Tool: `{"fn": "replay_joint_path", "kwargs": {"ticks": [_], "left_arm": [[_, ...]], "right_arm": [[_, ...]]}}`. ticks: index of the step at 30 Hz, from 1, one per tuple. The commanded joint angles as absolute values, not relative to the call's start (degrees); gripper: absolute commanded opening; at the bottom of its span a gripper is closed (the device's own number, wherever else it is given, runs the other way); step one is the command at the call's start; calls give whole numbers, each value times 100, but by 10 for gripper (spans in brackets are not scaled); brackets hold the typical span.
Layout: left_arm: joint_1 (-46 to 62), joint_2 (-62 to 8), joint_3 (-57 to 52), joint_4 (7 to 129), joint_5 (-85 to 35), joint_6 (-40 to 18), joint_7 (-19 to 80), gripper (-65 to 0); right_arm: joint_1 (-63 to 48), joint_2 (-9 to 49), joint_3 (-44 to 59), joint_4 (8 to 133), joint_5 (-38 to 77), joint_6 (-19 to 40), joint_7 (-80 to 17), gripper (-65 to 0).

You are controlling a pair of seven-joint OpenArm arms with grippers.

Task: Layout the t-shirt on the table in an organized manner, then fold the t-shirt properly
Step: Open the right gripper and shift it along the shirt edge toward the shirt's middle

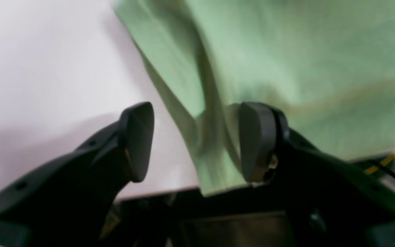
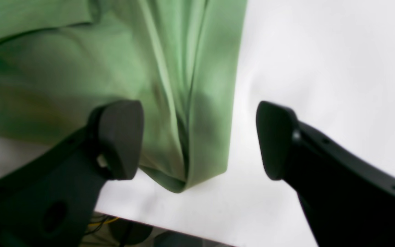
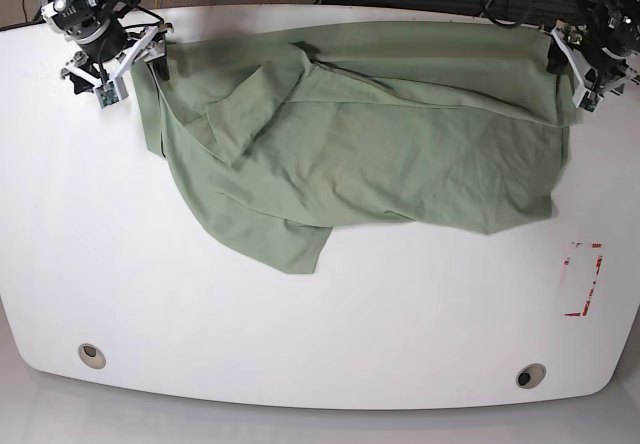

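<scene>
Looking at the wrist views first, both claws are spread wide and not gripping anything. The left claw has a bunched corner of the t-shirt lying loose well below its two pads, right at the desk edge. The right claw is the same story: a folded corner of cloth lies on the desk well below one pad, with bare white desk under the other.

From the base camera, the shirt is stretched across the far half of the desk, one corner by each claw, but it's far from flat. There's a big fold flopped over near the middle and a loose flap trailing toward the near side. A red-marked rectangle and two round holes sit well clear of the cloth.

My read: we're in the laying-out step, folding not started. Next move probably calls for re-gripping somewhere on the crumpled part and pulling that flap flat.

Both arms are raised at the far corners of the desk, the left claw and right claw angled in toward the cloth.
</scene>
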State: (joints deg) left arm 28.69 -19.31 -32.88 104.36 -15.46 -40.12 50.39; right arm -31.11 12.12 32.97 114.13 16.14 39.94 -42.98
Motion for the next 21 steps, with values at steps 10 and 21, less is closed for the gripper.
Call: {"fn": "replay_joint_path", "kwargs": {"ticks": [10, 21], "left_arm": [[2334, -2035, -3354, 10730, -1578, -4000, 5420, -283], [2246, -2044, -3354, 10721, -1569, -4000, 5411, -283]], "right_arm": [[-2695, 1262, 2923, 11591, 2738, 4000, -5077, -162], [-2501, 1253, 2897, 11530, 4497, 4000, -6132, -162]]}}
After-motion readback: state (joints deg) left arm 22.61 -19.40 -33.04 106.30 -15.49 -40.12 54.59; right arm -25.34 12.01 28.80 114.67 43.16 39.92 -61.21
